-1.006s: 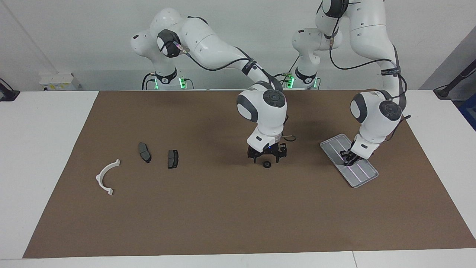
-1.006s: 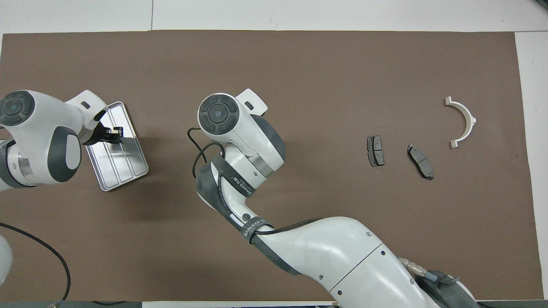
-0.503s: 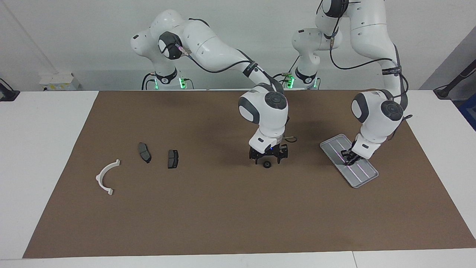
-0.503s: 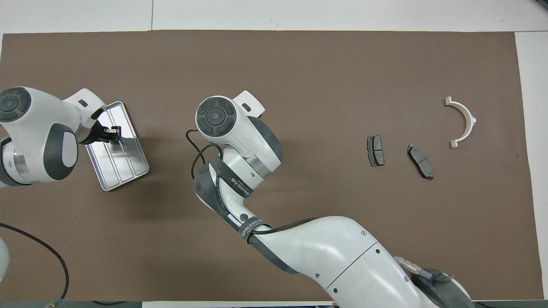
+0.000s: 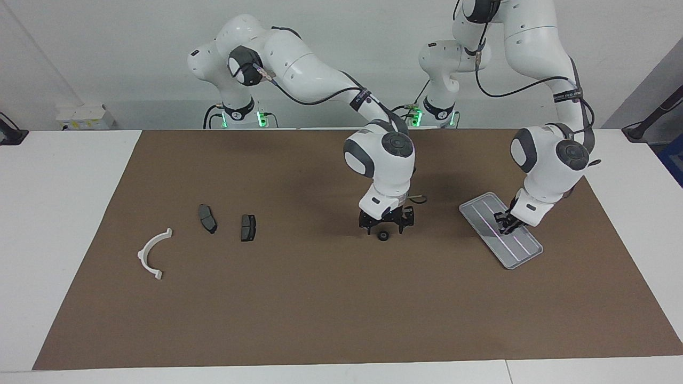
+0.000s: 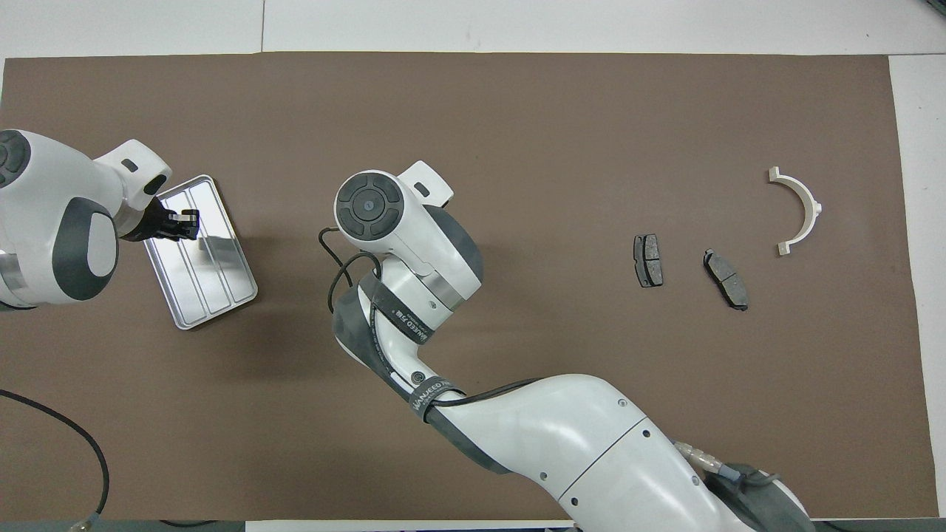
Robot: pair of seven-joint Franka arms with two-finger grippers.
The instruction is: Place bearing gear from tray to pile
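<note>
Two arms share one tabletop under a brown mat. Largest item: grey ridged tray, toward the left arm's end. Left end effector hangs low over the tray, fingers partly closed, a small object held between them. Right arm reaches out from its base to mid-mat, wrist pointing straight down; right end effector hovers just above the bearing gear, fingers spread wide, gripping nothing.

Pile lies toward the right arm's end: white curved bracket, two dark pads, each apart from the others.

Smallest: the bearing gear, a dark ring resting on the mat between tray and pile, already off the tray. Judged stiff, dense for its size, smooth enough to slip or roll; best pinched across its outer rim from directly above.
</note>
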